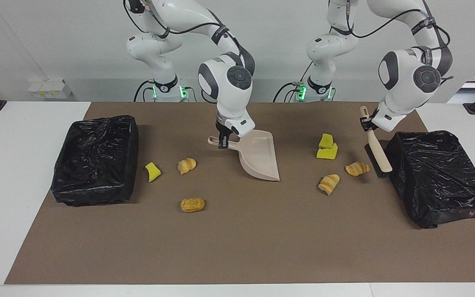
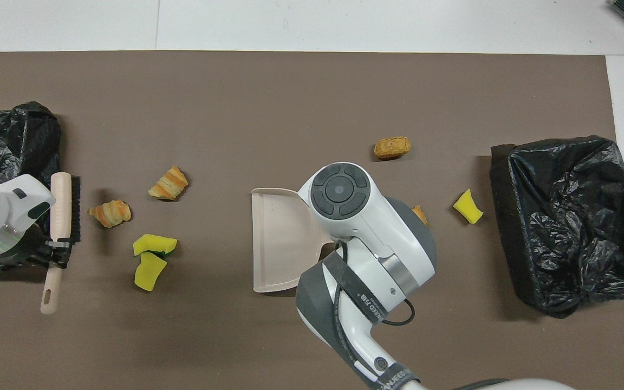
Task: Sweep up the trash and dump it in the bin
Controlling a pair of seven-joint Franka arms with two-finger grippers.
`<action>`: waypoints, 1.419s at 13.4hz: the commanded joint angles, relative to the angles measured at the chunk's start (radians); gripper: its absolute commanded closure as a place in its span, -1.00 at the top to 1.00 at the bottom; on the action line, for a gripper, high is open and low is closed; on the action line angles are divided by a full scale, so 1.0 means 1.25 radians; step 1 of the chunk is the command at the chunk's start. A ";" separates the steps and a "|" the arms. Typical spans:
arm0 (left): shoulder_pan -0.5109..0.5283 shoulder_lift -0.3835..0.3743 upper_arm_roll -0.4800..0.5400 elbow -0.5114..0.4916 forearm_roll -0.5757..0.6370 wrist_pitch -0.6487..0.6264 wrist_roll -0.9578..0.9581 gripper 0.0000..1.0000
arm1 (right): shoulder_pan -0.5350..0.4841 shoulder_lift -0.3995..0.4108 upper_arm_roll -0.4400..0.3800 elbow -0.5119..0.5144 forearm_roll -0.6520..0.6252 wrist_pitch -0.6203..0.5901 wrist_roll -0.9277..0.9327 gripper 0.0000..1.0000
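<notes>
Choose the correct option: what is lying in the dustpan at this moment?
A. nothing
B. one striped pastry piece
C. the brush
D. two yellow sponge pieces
A: the pan of the dustpan shows only its bare beige floor, while the trash is scattered on the brown mat and the brush hangs from the left gripper.
</notes>
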 commanded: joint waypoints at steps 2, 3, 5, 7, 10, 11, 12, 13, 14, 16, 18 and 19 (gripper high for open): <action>-0.033 -0.034 -0.012 -0.095 0.014 0.051 -0.074 -1.00 | -0.004 -0.022 0.002 -0.024 -0.012 -0.006 -0.001 -1.00; -0.064 -0.042 -0.012 -0.108 0.013 0.044 -0.089 -1.00 | -0.003 -0.020 0.002 -0.025 -0.012 -0.004 0.015 -1.00; -0.121 -0.058 -0.014 -0.129 0.010 0.040 -0.127 -1.00 | -0.001 -0.020 0.002 -0.026 -0.010 -0.004 0.018 -1.00; -0.141 -0.060 -0.070 -0.130 -0.028 0.024 -0.199 -1.00 | -0.001 -0.022 0.002 -0.026 -0.009 -0.003 0.018 -1.00; -0.144 -0.058 -0.191 -0.127 -0.128 0.053 -0.303 -1.00 | -0.003 -0.022 0.002 -0.026 -0.005 -0.002 0.025 -1.00; -0.152 -0.054 -0.218 -0.126 -0.133 0.072 -0.338 -1.00 | -0.003 -0.022 0.002 -0.032 -0.005 -0.001 0.025 -1.00; -0.160 -0.049 -0.245 -0.124 -0.165 0.101 -0.369 -1.00 | -0.003 -0.022 0.002 -0.034 -0.004 0.002 0.025 -1.00; -0.161 -0.047 -0.273 -0.124 -0.197 0.132 -0.392 -1.00 | -0.003 -0.022 0.002 -0.034 -0.002 0.002 0.026 -1.00; -0.161 -0.046 -0.302 -0.119 -0.211 0.145 -0.424 -1.00 | -0.003 -0.022 0.002 -0.034 -0.002 0.001 0.025 -1.00; -0.161 -0.025 -0.330 -0.069 -0.213 0.129 -0.476 -1.00 | -0.004 -0.022 0.002 -0.034 -0.002 -0.001 0.025 -1.00; -0.156 -0.035 -0.325 -0.029 -0.213 0.063 -0.471 -1.00 | -0.005 -0.022 0.002 -0.034 -0.002 -0.003 0.025 -1.00; -0.152 -0.048 -0.311 -0.026 -0.213 0.004 -0.470 -1.00 | -0.005 -0.022 0.002 -0.034 -0.002 -0.003 0.025 -1.00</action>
